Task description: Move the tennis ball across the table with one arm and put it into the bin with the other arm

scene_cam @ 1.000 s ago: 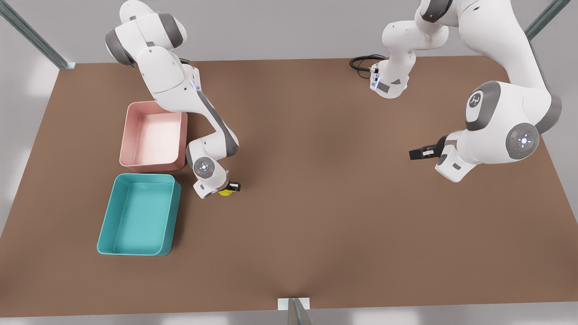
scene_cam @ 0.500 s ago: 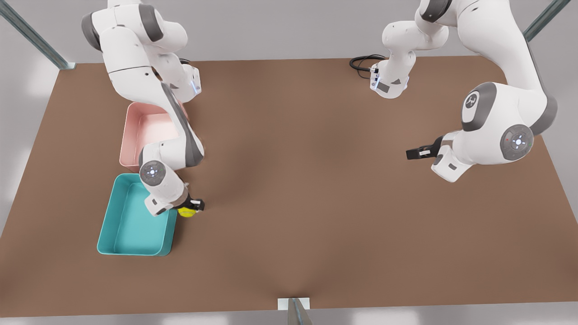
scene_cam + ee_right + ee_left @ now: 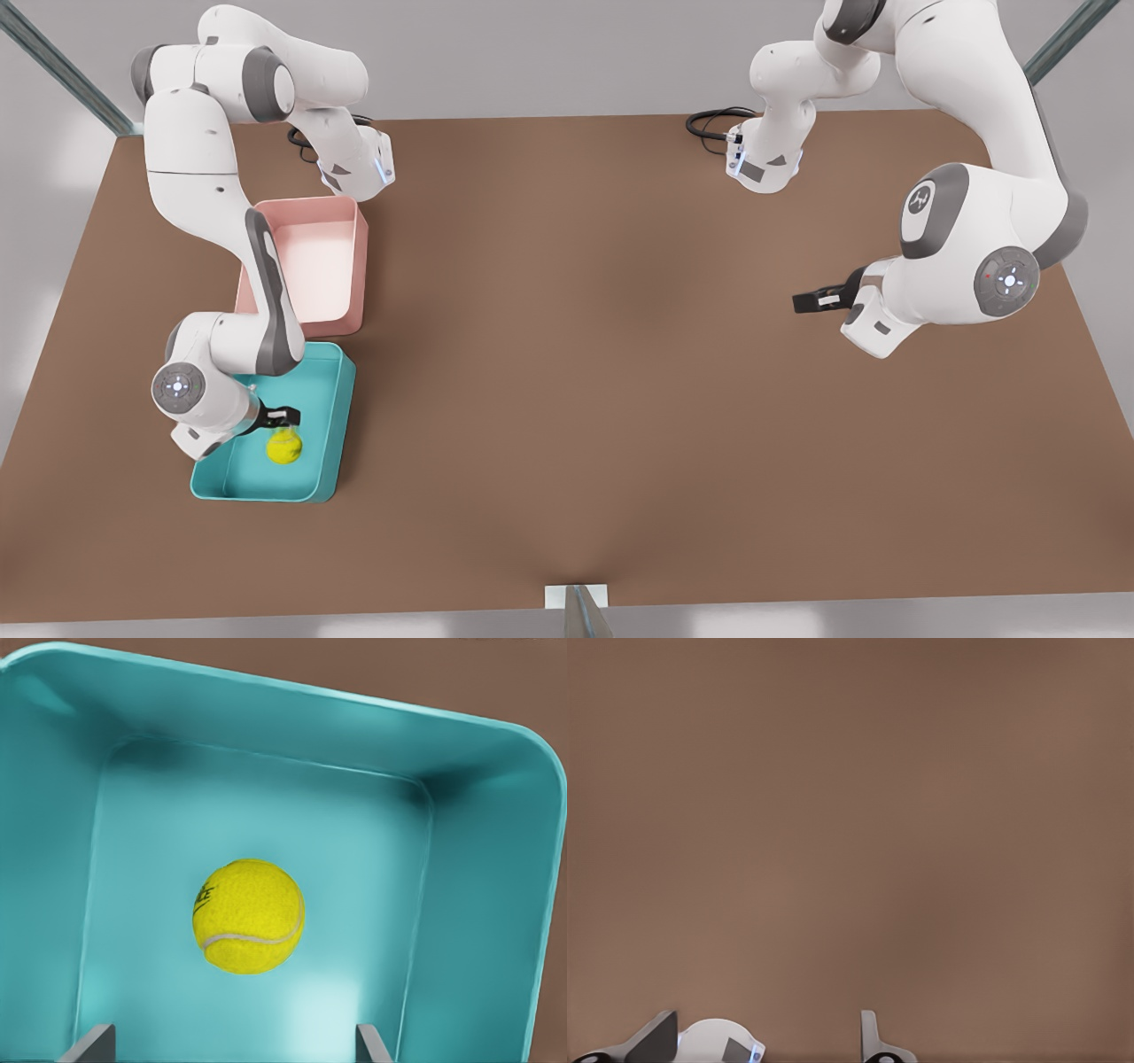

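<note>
Over the bin, right gripper spread wide, holding nothing — tennis ball directly below its fingers, released. Left gripper parked far across the table, parted and empty.

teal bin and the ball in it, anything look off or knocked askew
Nothing stands out. The tennis ball sits inside the teal bin, clear of the open right gripper above it. The pink tray stands square; the open left gripper waits over the table.

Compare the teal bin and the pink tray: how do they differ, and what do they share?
The teal bin holds the tennis ball; the pink tray holds nothing visible. The right tool hangs open above the bin, none above the tray. The bin sits nearer the camera. Both are low-walled, round-cornered rectangles.
</note>
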Robot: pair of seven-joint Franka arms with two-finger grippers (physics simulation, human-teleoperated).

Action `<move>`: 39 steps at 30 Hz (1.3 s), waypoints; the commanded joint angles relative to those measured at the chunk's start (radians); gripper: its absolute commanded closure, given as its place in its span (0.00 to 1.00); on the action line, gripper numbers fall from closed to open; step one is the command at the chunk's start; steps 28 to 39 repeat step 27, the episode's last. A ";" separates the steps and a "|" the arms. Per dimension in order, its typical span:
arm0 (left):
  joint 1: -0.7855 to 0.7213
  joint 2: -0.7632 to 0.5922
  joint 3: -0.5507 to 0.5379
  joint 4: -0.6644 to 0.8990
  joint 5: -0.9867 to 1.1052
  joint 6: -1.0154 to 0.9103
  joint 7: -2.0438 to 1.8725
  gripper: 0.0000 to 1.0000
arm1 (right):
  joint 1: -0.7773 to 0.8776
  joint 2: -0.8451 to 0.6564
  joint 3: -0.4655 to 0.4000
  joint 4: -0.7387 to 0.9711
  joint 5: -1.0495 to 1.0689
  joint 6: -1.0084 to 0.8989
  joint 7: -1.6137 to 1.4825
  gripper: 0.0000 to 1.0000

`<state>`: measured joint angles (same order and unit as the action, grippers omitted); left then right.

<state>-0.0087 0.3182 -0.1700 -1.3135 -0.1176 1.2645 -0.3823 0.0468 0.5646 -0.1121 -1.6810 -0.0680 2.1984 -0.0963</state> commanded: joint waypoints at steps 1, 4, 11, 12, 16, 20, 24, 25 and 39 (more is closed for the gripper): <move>0.001 -0.001 -0.006 0.000 0.001 -0.002 -0.007 0.00 | 0.001 -0.002 0.000 0.001 0.037 -0.011 -0.364 0.00; -0.002 -0.002 -0.020 0.000 0.001 -0.005 -0.006 0.00 | 0.005 0.003 0.000 0.064 0.125 -0.154 -0.258 0.00; 0.006 -0.001 -0.023 0.000 0.007 -0.002 -0.004 0.00 | 0.050 -0.308 0.009 0.132 0.146 -0.647 0.262 0.00; 0.004 -0.002 -0.023 0.000 0.007 -0.002 -0.004 0.00 | 0.051 -0.364 0.009 0.132 0.143 -0.715 0.277 0.00; 0.001 -0.007 -0.025 0.010 0.053 0.006 -0.004 0.00 | 0.057 -0.417 0.008 0.169 0.119 -0.778 0.310 0.00; 0.001 -0.007 -0.031 0.011 0.047 0.006 -0.006 0.00 | 0.056 -0.422 0.008 0.170 0.116 -0.770 0.290 0.00; -0.002 -0.007 -0.046 0.011 0.052 0.006 -0.006 0.00 | 0.057 -0.427 0.008 0.170 0.105 -0.758 0.237 0.00; -0.002 -0.008 -0.051 0.011 0.052 0.004 -0.007 0.00 | 0.057 -0.427 0.008 0.170 0.105 -0.755 0.216 0.00; 0.004 -0.010 -0.060 0.013 0.039 0.001 -0.007 0.00 | 0.057 -0.427 0.008 0.170 0.105 -0.755 0.213 0.00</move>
